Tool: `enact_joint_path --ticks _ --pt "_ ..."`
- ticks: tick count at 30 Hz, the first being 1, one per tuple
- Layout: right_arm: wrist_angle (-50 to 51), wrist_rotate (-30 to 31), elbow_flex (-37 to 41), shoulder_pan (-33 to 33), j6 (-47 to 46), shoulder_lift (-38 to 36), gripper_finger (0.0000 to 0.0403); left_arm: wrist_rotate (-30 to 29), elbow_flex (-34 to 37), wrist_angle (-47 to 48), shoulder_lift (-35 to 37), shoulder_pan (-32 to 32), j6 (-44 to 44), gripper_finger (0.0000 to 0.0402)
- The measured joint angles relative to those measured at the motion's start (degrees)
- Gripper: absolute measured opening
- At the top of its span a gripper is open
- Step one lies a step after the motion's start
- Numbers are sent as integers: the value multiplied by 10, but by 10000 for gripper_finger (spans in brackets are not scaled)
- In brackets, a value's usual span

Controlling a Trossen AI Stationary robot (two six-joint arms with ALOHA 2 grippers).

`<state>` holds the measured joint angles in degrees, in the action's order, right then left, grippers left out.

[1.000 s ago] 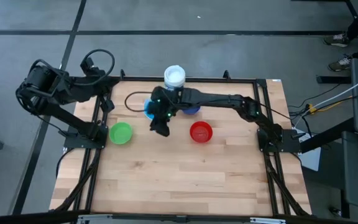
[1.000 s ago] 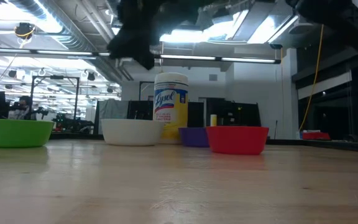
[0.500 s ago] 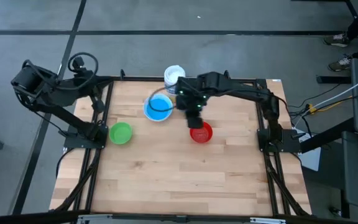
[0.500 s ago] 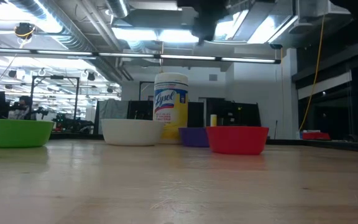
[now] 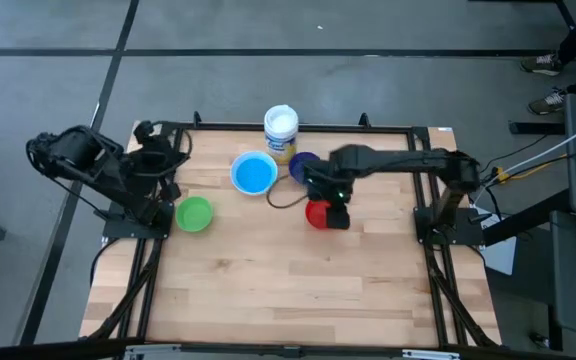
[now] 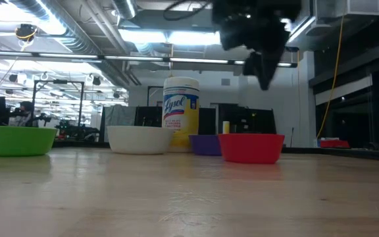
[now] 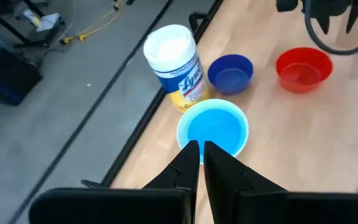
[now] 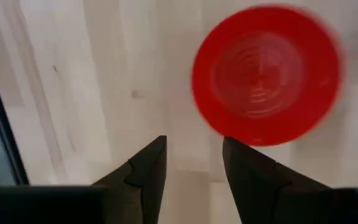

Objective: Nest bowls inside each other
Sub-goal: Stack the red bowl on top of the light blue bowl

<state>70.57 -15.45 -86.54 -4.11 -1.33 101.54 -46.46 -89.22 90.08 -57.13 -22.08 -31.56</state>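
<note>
The red bowl (image 5: 314,213) (image 8: 266,74) stands on the table right of centre. My right gripper (image 5: 336,218) (image 8: 194,155) hangs just above its right side, pointing down, open and with nothing between its fingers. The teal bowl (image 5: 254,174) (image 7: 213,127) sits nested in the white bowl (image 6: 139,139). The dark blue bowl (image 5: 303,165) (image 7: 230,71) stands to their right. The green bowl (image 5: 195,213) (image 6: 15,140) stands near the left edge. My left gripper (image 5: 168,170) (image 7: 199,149) is shut and drawn back over the table's left edge, holding nothing.
A white-lidded tub with a yellow label (image 5: 281,125) (image 6: 181,112) stands at the far edge, behind the white and dark blue bowls. A dark cable (image 5: 288,200) loops over the table left of the red bowl. The near half of the wooden table (image 5: 288,290) is bare.
My right gripper has swung from over the white and teal bowls toward the table's right and near side. It has come over the red bowl and tipped to point more steeply down. My left arm has folded back and sunk at the table's left edge.
</note>
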Motion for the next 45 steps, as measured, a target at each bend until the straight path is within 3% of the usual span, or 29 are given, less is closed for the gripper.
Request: enact_joint_path --ticks 5,14,24,34,38,40,43,45 --pt "-160 -6 137 25 -95 -57 159 0 5 0 8 -13 -15 19" --pt "-284 17 206 75 -91 -51 144 25 5 -1 -5 -13 -38 19" --pt "-311 41 221 42 -59 -50 152 29 5 -1 -25 -16 -52 19" --pt "-338 1 221 52 -53 8 139 31 5 -1 -26 -16 -62 19" --pt "-356 24 222 52 -55 29 137 31 5 -1 -26 -16 -62 19" --pt "-365 37 221 52 -55 37 117 31 5 -1 -26 -16 -62 19" --pt "-375 40 220 55 -51 42 44 31 5 -1 -23 -16 -63 19" --pt "-384 50 207 60 -40 41 16 29 5 -1 -21 -16 -63 19"
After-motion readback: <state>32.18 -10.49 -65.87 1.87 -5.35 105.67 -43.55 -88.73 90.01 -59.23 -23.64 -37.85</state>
